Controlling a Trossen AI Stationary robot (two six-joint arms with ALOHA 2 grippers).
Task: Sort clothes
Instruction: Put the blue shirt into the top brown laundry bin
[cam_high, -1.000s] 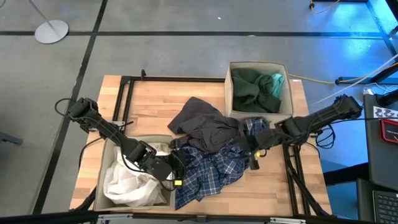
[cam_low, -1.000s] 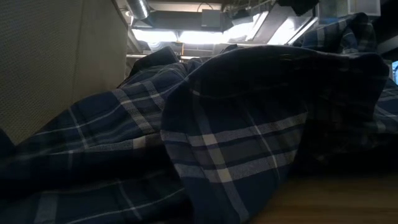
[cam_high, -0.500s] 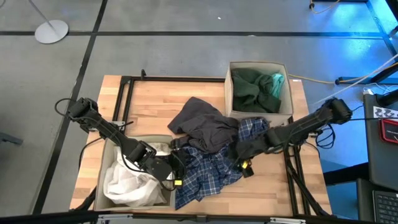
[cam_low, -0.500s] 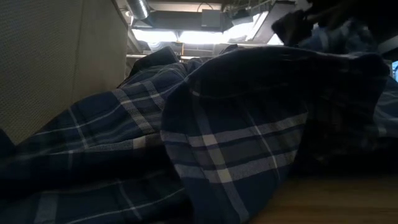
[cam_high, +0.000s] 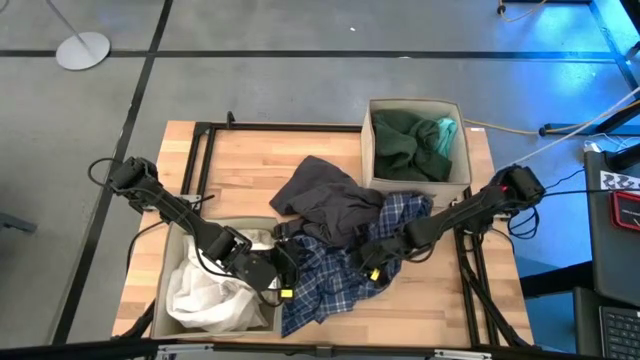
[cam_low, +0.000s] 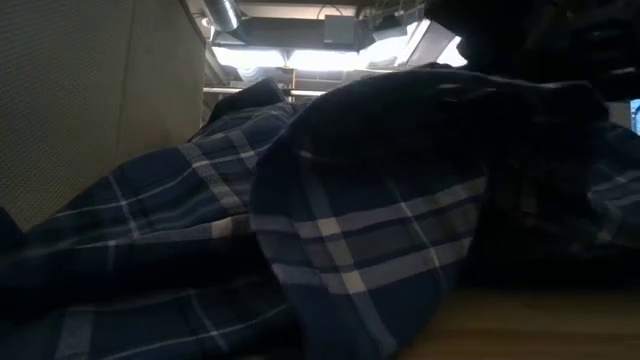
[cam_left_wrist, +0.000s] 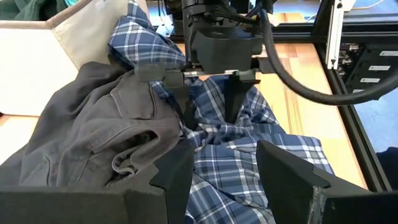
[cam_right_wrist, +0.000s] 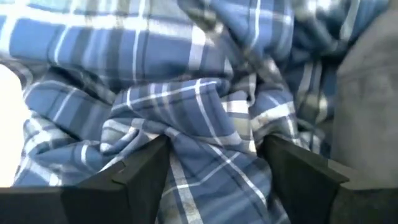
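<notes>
The blue-white plaid shirt (cam_high: 330, 285) lies crumpled at the table's middle front. A dark grey garment (cam_high: 325, 200) lies partly over its far side. My right gripper (cam_high: 372, 265) is open and has come down on the shirt's right part; the left wrist view shows it (cam_left_wrist: 210, 118) from the front. My left gripper (cam_high: 280, 268) hangs open over the shirt's left edge, beside the left bin (cam_high: 165, 290). Nothing sits between its fingers (cam_left_wrist: 177, 177). My right gripper comes at the plaid shirt slanting down from the table's right. Its open fingers (cam_left_wrist: 233, 102) dip into the crumpled cloth. A raised fold of the shirt (cam_right_wrist: 199, 143) stands between the two fingers (cam_right_wrist: 143, 168). The shirt lies slack on the table.
The left bin holds white garments (cam_high: 205, 290). The bin (cam_high: 415, 103) at the far right holds a dark green garment (cam_high: 400, 140) and a teal one (cam_high: 442, 133). A black frame (cam_high: 200, 160) runs along the table's edges. Bare wood shows at far left and near right.
My right gripper has gone down and toward the table's left, off the shirt's right end and onto its middle, tipping more steeply down and staying open. In the low view the plaid fold has shifted a little to the left under it.
</notes>
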